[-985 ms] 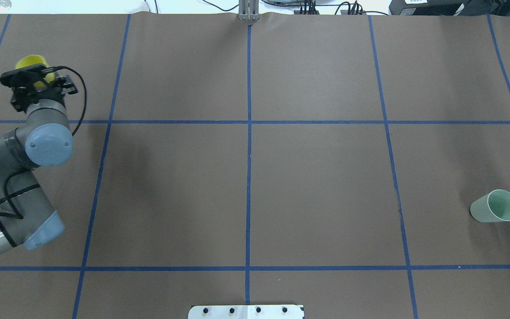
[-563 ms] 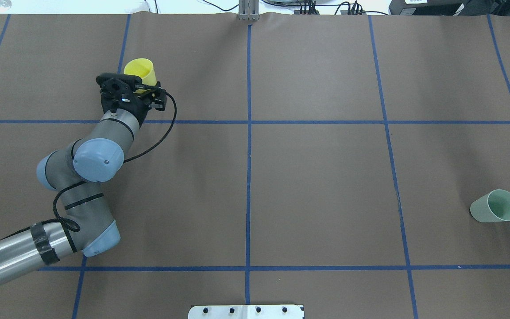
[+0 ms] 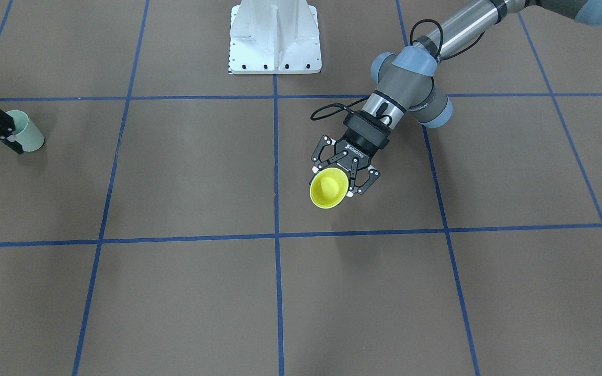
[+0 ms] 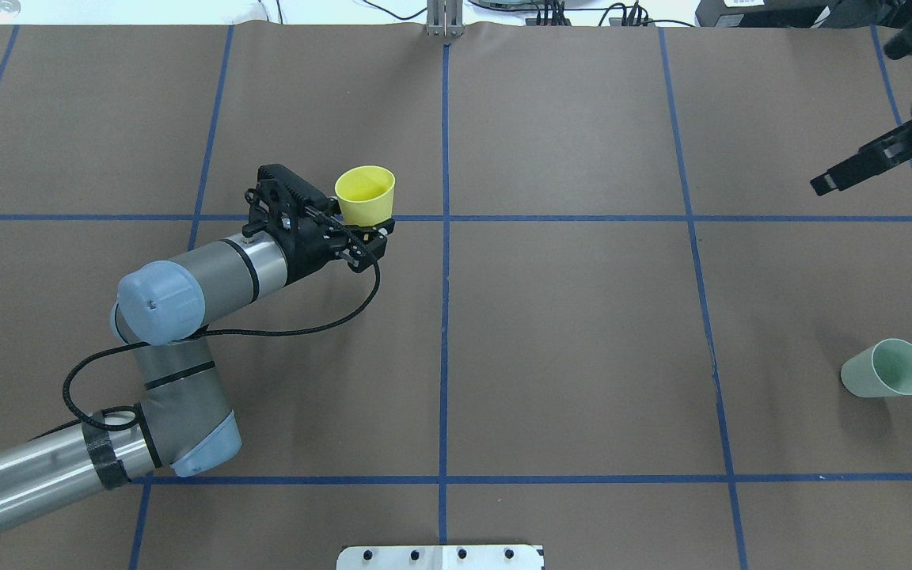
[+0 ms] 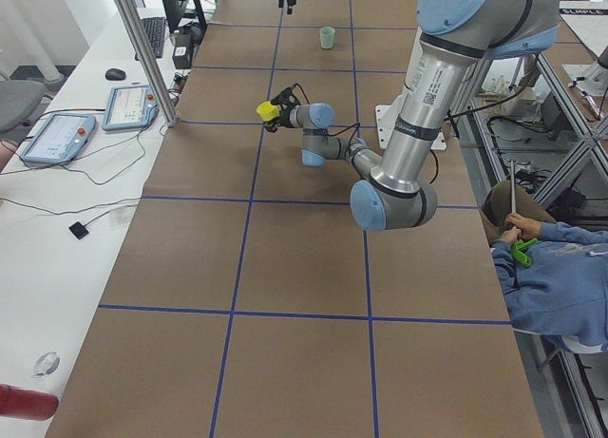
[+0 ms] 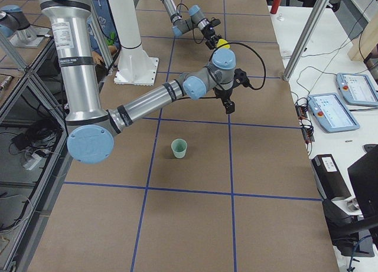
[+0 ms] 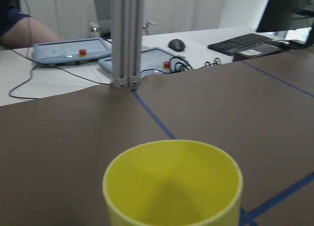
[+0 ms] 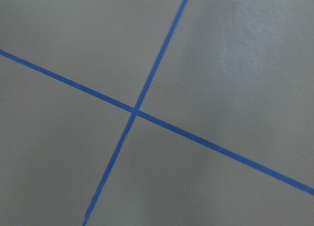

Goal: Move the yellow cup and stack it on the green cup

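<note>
while outstretched, left arm [image 4: 210,273] (yellow cup [image 4: 365,194] in jaws)

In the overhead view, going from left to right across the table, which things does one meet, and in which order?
left arm's elbow joint → yellow cup → middle blue tape line → green cup
</note>
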`<act>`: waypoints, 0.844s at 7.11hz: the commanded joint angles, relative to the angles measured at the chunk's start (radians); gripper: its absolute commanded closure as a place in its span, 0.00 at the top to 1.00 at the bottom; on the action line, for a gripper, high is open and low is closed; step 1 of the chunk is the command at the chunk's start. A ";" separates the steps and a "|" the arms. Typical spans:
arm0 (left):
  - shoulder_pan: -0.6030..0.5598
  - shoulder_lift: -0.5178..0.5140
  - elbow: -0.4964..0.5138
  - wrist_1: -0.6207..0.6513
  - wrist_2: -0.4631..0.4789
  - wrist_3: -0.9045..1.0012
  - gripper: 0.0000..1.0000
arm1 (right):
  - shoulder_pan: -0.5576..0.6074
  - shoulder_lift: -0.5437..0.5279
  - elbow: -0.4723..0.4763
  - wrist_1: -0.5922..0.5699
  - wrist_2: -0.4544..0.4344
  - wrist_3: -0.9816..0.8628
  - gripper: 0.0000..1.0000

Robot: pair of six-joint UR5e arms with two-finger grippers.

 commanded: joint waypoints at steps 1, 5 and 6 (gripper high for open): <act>0.096 -0.018 -0.060 -0.019 -0.071 0.065 0.00 | -0.063 0.077 -0.039 0.009 0.013 0.091 1.00; 0.199 -0.064 -0.064 -0.022 0.053 0.171 0.00 | -0.193 0.223 -0.039 0.020 0.008 0.433 1.00; 0.212 -0.066 -0.059 -0.021 0.059 0.176 0.00 | -0.228 0.260 -0.037 0.020 0.002 0.514 1.00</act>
